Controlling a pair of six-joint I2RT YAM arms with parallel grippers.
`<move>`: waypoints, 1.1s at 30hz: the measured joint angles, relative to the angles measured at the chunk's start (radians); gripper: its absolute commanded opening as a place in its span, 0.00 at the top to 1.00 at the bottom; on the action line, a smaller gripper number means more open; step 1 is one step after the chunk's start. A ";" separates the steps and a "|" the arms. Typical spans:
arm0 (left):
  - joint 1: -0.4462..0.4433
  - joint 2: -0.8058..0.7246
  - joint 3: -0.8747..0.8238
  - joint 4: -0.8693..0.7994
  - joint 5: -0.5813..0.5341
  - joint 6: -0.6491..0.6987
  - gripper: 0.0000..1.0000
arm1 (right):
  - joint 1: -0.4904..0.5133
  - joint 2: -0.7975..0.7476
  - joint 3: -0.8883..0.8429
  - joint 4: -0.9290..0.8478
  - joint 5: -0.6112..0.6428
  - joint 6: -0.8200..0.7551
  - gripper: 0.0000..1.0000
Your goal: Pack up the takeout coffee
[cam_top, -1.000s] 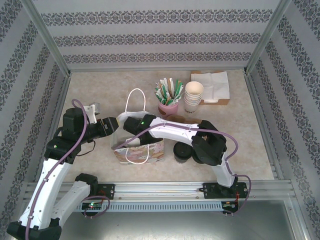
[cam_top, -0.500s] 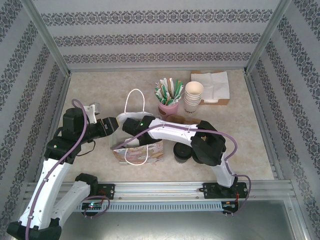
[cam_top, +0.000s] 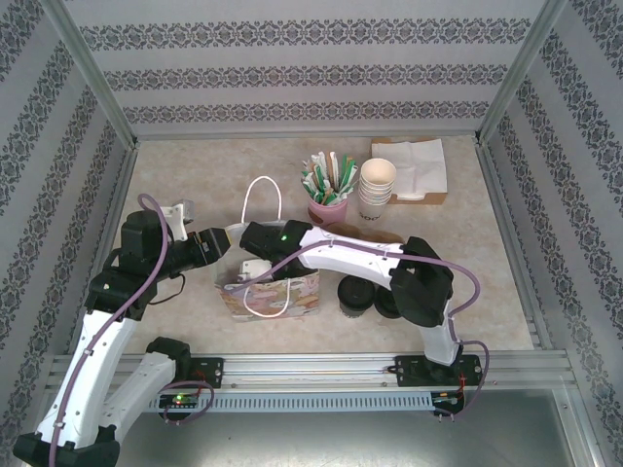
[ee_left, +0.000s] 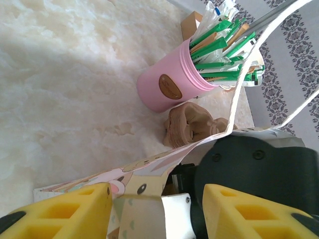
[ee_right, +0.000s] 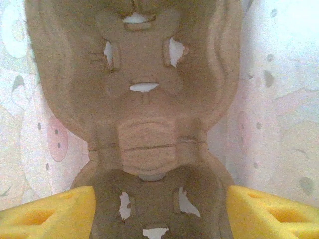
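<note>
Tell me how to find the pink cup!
Find the patterned paper bag with white string handles in the middle. Behind its right end stands the round pink cup. Unlike the stacked cream paper cups beside it, it's stuffed with green-and-white sticks.

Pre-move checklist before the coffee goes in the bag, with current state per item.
1. Bag upright, mouth open: ok.
2. Carrier lying flat inside the bag: ok.
3. Right gripper jaws open above the carrier: ok.
4. Left gripper at the bag rim, actual grip on it: none.
5. Takeout coffee upright, black lid on: ok.
6. Right arm's elbow clear of the takeout coffee: cannot tell, it hangs very close.
</note>
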 measured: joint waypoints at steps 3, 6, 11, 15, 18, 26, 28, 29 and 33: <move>0.000 -0.002 0.000 0.000 -0.003 0.000 0.48 | 0.000 -0.023 0.000 0.002 0.006 0.000 0.29; 0.000 -0.002 0.000 0.000 -0.006 -0.001 0.49 | 0.005 -0.050 0.000 0.002 0.018 0.001 0.29; 0.000 -0.002 0.000 0.000 -0.006 -0.009 0.49 | 0.013 -0.098 0.000 0.007 0.033 0.004 0.29; 0.000 -0.002 0.000 0.000 -0.005 -0.015 0.49 | 0.013 -0.130 0.001 0.020 0.072 0.020 0.33; 0.000 -0.002 0.000 0.000 -0.005 -0.015 0.49 | 0.013 -0.136 0.007 0.034 0.114 0.030 0.33; -0.001 -0.002 0.006 0.001 -0.002 -0.016 0.49 | 0.030 -0.157 0.014 0.063 0.175 0.045 0.35; -0.001 -0.002 0.008 0.001 -0.002 -0.016 0.49 | 0.033 -0.172 0.019 0.066 0.180 0.048 0.35; -0.001 -0.002 0.008 0.001 -0.002 -0.017 0.49 | 0.035 -0.180 0.022 0.067 0.182 0.048 0.35; -0.001 -0.002 0.010 0.001 -0.002 -0.018 0.49 | 0.040 -0.218 0.033 0.074 0.194 0.048 0.35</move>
